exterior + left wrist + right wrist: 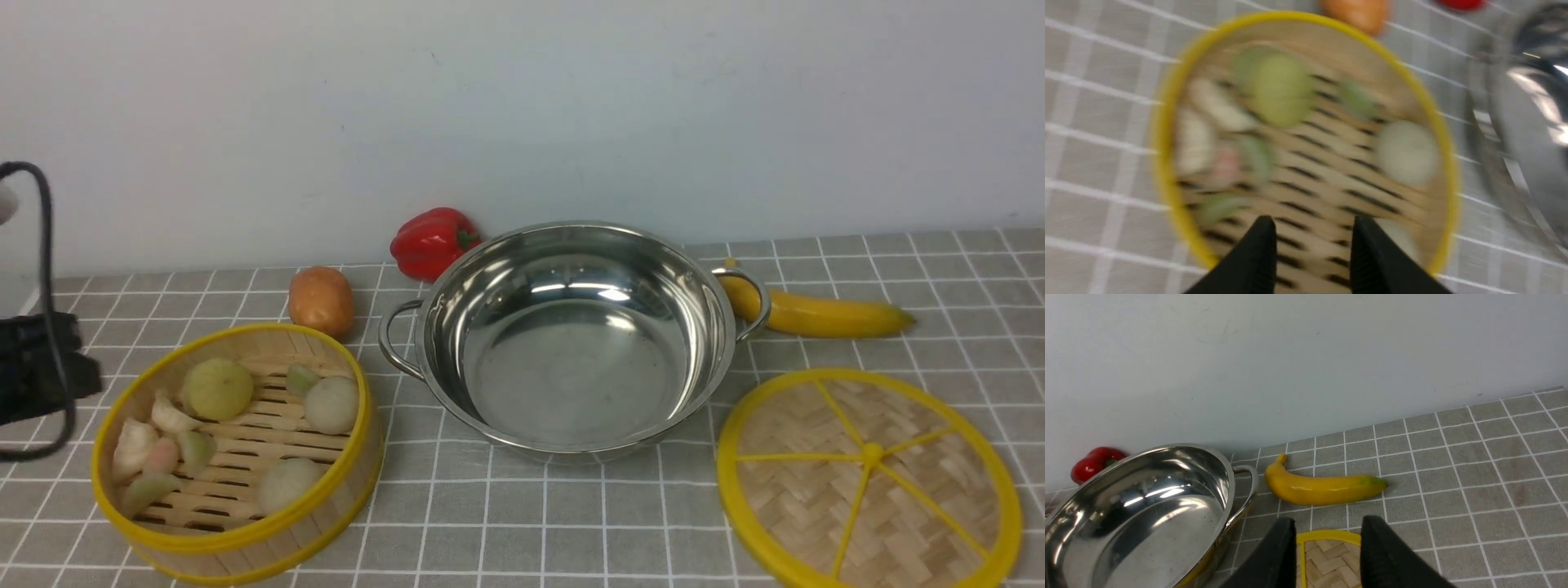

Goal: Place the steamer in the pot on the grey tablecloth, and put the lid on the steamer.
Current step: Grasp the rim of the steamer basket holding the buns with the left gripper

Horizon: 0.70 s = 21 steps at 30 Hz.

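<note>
The steamer (pixel 269 543) stands on the grey tablecloth (pixel 571 523) at the front left, with several buns and dumplings on its slatted floor. The empty steel pot (pixel 571 367) sits in the middle. At the front right the woven lid (pixel 816 506) lies flat. In the blurred left wrist view my left gripper (pixel 1312 224) hangs open above the near side of the steamer (pixel 1331 163), with the pot (pixel 1531 122) beside it. My right gripper (pixel 1327 524) is open and empty high up on the near side of the lid.
A red pepper (pixel 433 241) and a potato (pixel 321 300) lie behind the pot's left side. A banana (pixel 816 314) lies behind its right handle, close to the wall. A black part of the left arm with a cable (pixel 37 367) shows at the left edge.
</note>
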Each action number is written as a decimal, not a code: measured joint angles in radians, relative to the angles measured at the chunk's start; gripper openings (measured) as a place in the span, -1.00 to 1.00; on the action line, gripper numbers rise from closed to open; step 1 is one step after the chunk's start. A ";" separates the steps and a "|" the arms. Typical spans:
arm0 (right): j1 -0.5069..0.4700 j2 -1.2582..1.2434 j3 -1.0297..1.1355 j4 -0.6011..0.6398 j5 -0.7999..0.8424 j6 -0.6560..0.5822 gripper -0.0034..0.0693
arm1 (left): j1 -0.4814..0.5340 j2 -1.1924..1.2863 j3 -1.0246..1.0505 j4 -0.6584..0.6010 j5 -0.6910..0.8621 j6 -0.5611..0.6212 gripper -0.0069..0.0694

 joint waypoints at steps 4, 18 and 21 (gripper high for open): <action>0.000 0.000 0.000 0.000 0.000 -0.001 -0.24 | 0.017 0.020 -0.023 0.122 0.009 -0.114 -0.16; 0.000 0.001 0.000 0.002 0.001 -0.002 -0.24 | -0.007 0.260 -0.026 0.173 -0.022 -0.180 -0.16; 0.000 0.001 0.000 0.002 0.001 -0.002 -0.24 | -0.007 0.305 -0.026 0.173 -0.045 -0.180 -0.16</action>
